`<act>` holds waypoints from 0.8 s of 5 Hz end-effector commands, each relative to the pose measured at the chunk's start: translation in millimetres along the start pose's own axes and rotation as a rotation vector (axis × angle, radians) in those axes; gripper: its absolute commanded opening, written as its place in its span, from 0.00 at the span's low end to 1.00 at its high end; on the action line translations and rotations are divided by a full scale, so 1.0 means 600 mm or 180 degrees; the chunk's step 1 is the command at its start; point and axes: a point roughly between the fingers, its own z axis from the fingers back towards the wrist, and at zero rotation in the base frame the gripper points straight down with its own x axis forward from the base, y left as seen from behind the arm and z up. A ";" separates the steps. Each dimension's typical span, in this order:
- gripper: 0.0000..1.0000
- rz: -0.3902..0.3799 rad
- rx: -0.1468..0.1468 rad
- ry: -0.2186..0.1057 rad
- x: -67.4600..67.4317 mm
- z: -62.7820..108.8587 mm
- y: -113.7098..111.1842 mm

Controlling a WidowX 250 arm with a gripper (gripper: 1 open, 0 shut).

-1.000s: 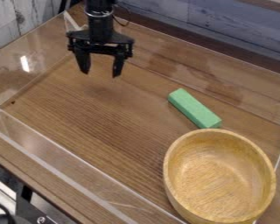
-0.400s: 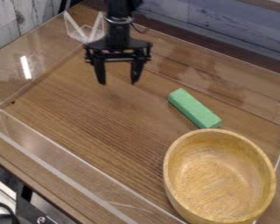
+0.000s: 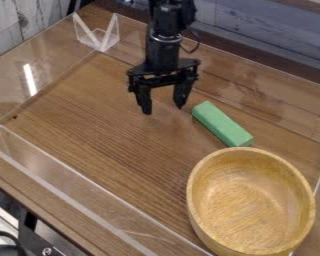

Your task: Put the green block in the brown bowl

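Observation:
The green block (image 3: 222, 124) lies flat on the wooden table, running diagonally, just up and left of the brown bowl (image 3: 251, 202). That bowl sits at the lower right and holds nothing. My gripper (image 3: 166, 103) points down, open, with its dark fingers spread and nothing between them. It hovers just left of the block's near end, a small gap apart from it.
Clear acrylic walls (image 3: 29, 80) enclose the table on the left and front. A small clear stand (image 3: 96, 33) is at the back left. Open wood surface stretches to the left and front of the gripper.
The gripper has travelled right and slightly down the picture toward the green block, and its fingers have rolled to a new angle. It stayed open. Block and bowl have not moved.

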 end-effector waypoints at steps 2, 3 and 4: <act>1.00 0.0309 -0.0208 0.0018 -0.016 0.041 -0.061; 1.00 0.0377 -0.0242 0.0089 -0.035 0.058 -0.084; 1.00 0.0479 -0.0253 0.0139 -0.048 0.065 -0.107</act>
